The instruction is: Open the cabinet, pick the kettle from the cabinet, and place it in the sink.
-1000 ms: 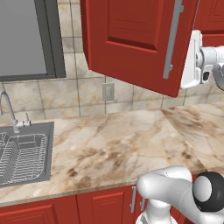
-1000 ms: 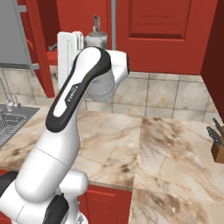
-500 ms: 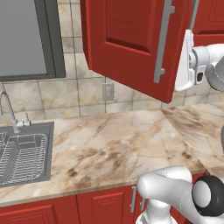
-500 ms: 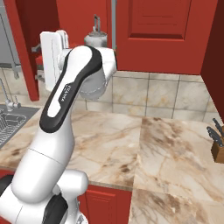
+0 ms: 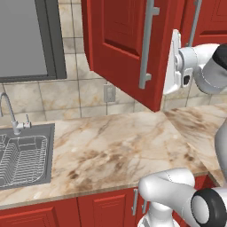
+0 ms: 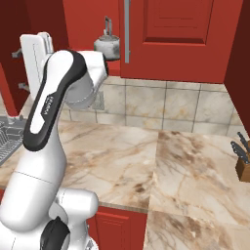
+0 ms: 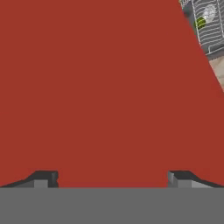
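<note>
Door: cabinet (image 5: pixel 124 48) swung partly open, you're pressed against its inner face
Jaws: gripper (image 7: pixel 111 177) spread wide, empty
Kettle (image 6: pixel 108 45): on the shelf inside
Tip: push the door wider before reaching in

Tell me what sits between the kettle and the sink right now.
In the right base view, the robot's own arm and hand stand between the kettle on the cabinet shelf and the sink; so does the open cabinet door.

One kettle (image 6: pixel 107 45), one sink (image 5: pixel 26 156), one knife block (image 6: pixel 242 161).
</note>
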Motion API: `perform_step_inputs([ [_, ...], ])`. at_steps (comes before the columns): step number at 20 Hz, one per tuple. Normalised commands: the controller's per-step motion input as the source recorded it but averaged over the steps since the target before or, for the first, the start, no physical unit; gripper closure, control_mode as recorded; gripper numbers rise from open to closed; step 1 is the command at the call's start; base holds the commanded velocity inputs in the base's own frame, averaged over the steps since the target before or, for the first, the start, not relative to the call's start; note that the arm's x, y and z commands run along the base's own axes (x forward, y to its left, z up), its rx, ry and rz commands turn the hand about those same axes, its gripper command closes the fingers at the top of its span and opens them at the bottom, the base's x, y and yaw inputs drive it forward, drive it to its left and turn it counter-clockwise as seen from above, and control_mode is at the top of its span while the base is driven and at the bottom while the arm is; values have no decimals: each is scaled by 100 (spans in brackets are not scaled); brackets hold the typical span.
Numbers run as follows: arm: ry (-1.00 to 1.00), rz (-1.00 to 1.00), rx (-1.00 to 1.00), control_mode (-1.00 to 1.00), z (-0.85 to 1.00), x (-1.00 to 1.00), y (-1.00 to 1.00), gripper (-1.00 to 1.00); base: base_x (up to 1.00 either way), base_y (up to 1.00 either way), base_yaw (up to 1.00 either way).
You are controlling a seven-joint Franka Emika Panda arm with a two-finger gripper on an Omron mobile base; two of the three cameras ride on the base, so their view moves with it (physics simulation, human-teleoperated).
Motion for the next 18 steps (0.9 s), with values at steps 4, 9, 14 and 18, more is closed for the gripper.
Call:
perform_step_inputs([
  [4, -4, 0, 0, -100, -1, 0, 53, -100, 0, 0, 0],
  [9, -3, 0, 0, -100, -4, 0, 53, -100, 0, 0, 0],
  [14, -2, 0, 0, -100, -9, 5, 49, -100, 0, 0, 0],
  [18, 0, -4, -5, -100, -12, 20, 12, -100, 0, 0, 0],
])
